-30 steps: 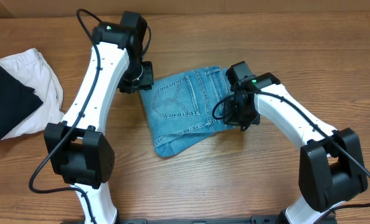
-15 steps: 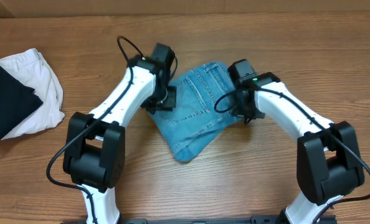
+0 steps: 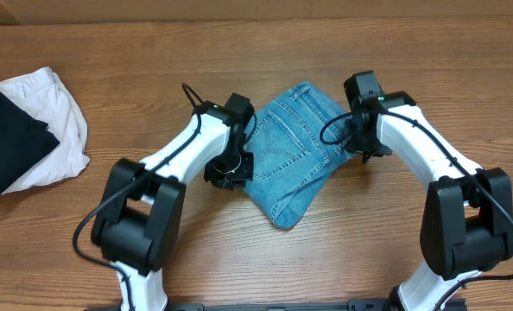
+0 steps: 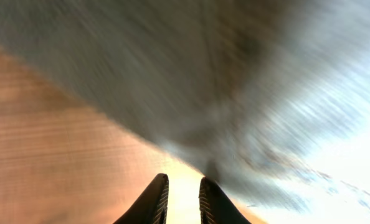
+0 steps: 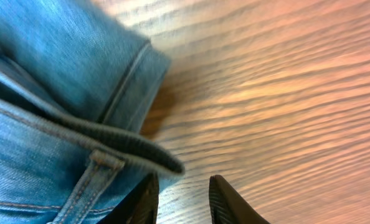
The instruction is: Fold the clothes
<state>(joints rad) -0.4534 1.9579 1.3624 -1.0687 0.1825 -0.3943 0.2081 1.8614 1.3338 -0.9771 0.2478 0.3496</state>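
One pair of light blue jeans [image 3: 295, 155] lies folded into a compact packet near the middle of the table [image 3: 395, 60], turned cornerwise so that one corner points toward the near edge. The left arm [image 3: 183, 151] reaches in from the left and ends just beside the packet's left edge. The right arm [image 3: 421, 142] ends at the packet's right corner. In the left wrist view the left fingers [image 4: 157, 199] stand close together with a narrow strip of bright wood between them and nothing pinched. The denim [image 4: 222, 81] ahead of them is a blurred grey mass. In the right wrist view the right fingers [image 5: 225, 199] are spread apart over bare wood and hold nothing. The waistband edge and a belt loop of the jeans [image 5: 48, 93] lie just beside one finger. Bare wood surrounds the packet on the far, near and right sides. At the table's left end, well apart from the jeans, a black folded garment [image 3: 6, 142] rests on a white garment [image 3: 62, 117].
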